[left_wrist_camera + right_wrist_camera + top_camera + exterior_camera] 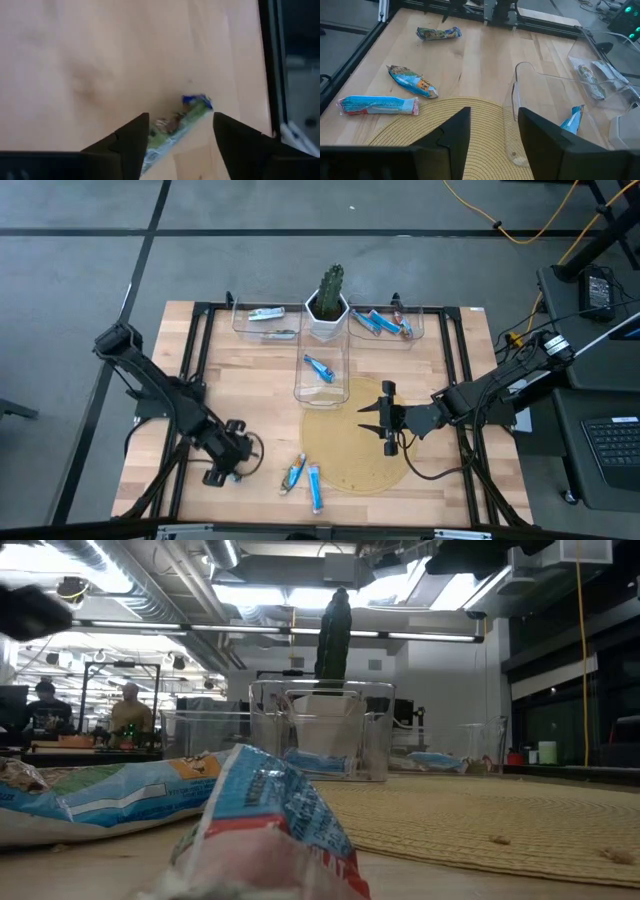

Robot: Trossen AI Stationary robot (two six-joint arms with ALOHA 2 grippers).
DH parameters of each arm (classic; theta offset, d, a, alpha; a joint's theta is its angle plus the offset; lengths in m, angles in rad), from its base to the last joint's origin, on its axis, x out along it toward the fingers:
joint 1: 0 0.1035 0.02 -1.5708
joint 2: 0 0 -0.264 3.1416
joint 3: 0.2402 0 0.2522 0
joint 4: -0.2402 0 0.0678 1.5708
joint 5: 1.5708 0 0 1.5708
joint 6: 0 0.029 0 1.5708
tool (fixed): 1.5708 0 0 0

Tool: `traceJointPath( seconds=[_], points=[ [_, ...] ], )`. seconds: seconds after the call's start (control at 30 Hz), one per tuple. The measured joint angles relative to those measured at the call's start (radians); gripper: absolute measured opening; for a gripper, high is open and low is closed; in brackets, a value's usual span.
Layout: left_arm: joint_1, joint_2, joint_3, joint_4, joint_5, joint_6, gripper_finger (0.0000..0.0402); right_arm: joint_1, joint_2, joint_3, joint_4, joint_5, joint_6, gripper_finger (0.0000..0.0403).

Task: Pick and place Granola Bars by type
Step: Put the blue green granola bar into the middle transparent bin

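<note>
From above, the left gripper sits low near the front edge of the pale wooden table, toward its left corner, while two loose bars, a green-brown wrapped granola bar and a bright blue wrapped granola bar, lie near the front edge at the rim of the round woven straw mat; the right gripper hovers over that mat, and the three clear plastic bins by the back edge already hold a few bars around the white potted cactus. At table level, blue wrappers fill the foreground and the bins stand behind; the right gripper just shows at the top edge. Through the left wrist camera, the jaws stand wide apart, straddling a green-brown bar with a blue end lying on the bare wood, nothing clamped yet, so this looks like the pick step. Next move, I'd say: settle down and close squarely across the wrapper. The right wrist camera shows its fingers parted and empty above the mat, with three bars on the wood beyond.
</note>
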Motion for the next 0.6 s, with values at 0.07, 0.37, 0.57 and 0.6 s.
traceJointPath(
  seconds=[0.07, 0.37, 0.57, 0.6],
  points=[
    [-0.024, 0.047, 0.000, 0.011, 0.038, 0.017, 0.0223, 0.000, 0.000, 0.000, 0.000, 0.000, 0.000, 0.0168],
    [-0.087, 0.162, 0.045, 0.000, 0.012, 0.070, 0.0234, 0.000, 0.000, 0.000, 0.000, 0.009, -0.002, 0.0168],
    [-0.090, 0.205, 0.054, 0.003, 0.015, 0.084, 0.0233, 0.000, 0.000, 0.000, 0.000, 0.010, -0.028, 0.0168],
    [-0.089, 0.209, 0.054, 0.005, 0.025, 0.082, 0.0232, 0.000, 0.000, 0.000, 0.000, 0.010, -0.029, 0.0168]
  ],
)
